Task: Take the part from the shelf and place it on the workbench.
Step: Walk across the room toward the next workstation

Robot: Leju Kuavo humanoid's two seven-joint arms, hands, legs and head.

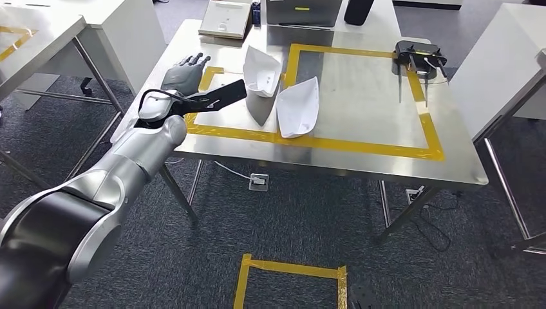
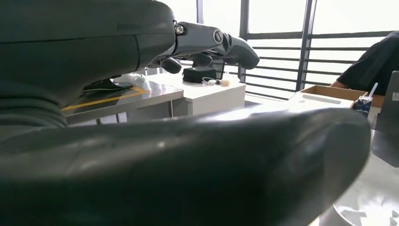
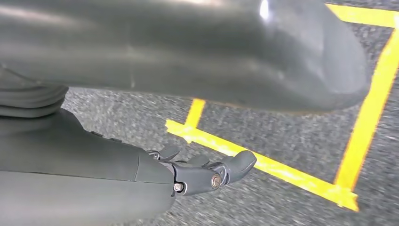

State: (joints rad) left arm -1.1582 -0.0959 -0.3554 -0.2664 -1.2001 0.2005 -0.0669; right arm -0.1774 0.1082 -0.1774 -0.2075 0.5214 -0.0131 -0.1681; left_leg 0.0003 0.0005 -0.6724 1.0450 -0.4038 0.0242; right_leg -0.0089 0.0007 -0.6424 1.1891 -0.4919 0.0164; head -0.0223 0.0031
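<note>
Two white, boat-shaped moulded plastic parts (image 1: 283,96) lie touching inside the yellow-taped rectangle (image 1: 335,145) on the steel workbench (image 1: 399,168). I see my left hand (image 1: 185,71) empty beside them, fingers extended. My right wrist view shows my right hand (image 3: 207,172) loosely spread, empty, above grey carpet (image 3: 291,136).

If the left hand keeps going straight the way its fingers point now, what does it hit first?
Probably nothing close: the left hand points up the steel workbench's left edge, toward the beige tray at the far end. The white folded parts lie to its right. Depth is uncertain.

Two parts (image 1: 283,96) side by side on workbench (image 1: 360,109), left hand (image 1: 185,71) over its left edge
</note>
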